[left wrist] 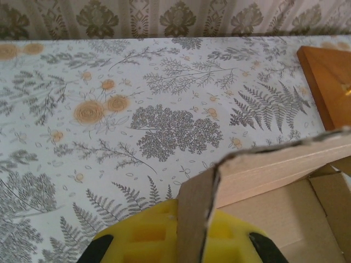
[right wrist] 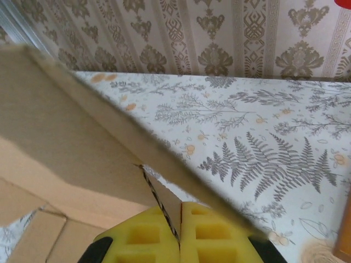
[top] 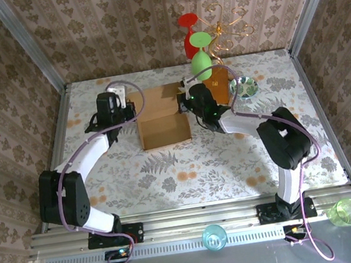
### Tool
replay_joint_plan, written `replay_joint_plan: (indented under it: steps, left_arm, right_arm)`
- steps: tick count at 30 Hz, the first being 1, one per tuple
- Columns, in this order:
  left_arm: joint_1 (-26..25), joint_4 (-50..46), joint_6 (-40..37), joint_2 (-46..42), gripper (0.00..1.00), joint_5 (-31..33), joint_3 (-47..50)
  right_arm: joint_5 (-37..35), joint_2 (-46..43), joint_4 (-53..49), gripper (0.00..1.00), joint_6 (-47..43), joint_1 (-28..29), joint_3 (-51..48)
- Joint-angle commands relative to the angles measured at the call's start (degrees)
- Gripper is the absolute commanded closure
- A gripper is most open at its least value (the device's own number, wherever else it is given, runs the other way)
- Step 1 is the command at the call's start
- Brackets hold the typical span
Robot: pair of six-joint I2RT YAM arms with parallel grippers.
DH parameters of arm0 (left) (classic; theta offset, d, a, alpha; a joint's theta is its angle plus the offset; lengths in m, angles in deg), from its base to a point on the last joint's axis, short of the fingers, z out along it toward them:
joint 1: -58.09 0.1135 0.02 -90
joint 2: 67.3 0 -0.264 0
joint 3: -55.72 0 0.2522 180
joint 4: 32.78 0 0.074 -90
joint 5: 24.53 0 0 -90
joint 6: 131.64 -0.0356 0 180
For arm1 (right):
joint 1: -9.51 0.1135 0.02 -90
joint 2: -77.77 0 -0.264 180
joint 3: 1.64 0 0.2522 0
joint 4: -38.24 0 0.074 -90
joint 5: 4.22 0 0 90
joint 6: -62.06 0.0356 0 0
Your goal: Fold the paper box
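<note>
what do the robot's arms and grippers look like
Both arms, the left arm and right arm, have white tube-like links between bulky black joint housings, each trailed by a thin purple cable. The left gripper and right gripper carry bright yellow finger pads with square waffle-like recesses on black mounts.

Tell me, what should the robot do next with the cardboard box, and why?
Probably swing the lid panel slowly forward over the open tray. The left gripper and the right gripper are each shut on a side edge of the paper box, and the tray lies uncovered, so moving both together should keep the lid straight.
</note>
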Motion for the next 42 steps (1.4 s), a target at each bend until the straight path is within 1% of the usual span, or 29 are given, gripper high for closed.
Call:
replay_joint_plan:
  steps: [1,7,11,14,25,31,34,37,38,42]
  left_arm:
    - [1.59,12.35,7.11,-1.73,1.00,-0.82,4.17]
    - [1.85,24.50,9.43,-2.15,1.00,-2.34,11.28]
    - [1.27,32.32,11.63,-3.44,1.00,-1.92,16.94]
    - [0.13,36.99,11.29,-4.79,1.00,-1.10,20.89]
    - [-4.78,41.72,11.02,-6.77,1.00,4.52,29.73]
    - [-7.68,44.20,11.53,-6.61,1.00,8.33,32.66]
    - [-9.04,44.42,11.72,-6.56,1.00,10.16,33.70]
    - [-9.37,44.98,11.65,-6.46,1.00,11.92,34.78]
    - [-11.36,45.22,11.67,-6.55,1.00,12.81,35.27]
    - [-12.68,45.30,10.87,-7.71,1.00,15.29,36.41]
  right_arm:
    - [-3.35,2.41,8.93,1.00,4.14,1.08,2.87]
    - [-2.40,4.94,12.25,1.00,3.61,1.55,2.00]
    - [-1.47,4.24,16.07,1.00,2.32,1.52,-0.81]
    - [-1.28,3.81,17.70,1.00,1.79,1.54,-2.72]
    - [-0.58,2.43,20.71,1.00,4.55,1.57,-10.87]
    - [-0.05,0.90,18.95,1.00,5.33,1.61,-13.13]
    - [-0.96,0.14,18.57,1.00,5.85,1.79,-15.03]
    - [-1.55,-0.56,18.86,0.97,6.66,1.93,-16.70]
    - [-1.48,-0.84,18.80,0.96,6.78,1.88,-16.97]
    - [-1.70,-2.61,17.89,0.85,7.16,1.96,-17.53]
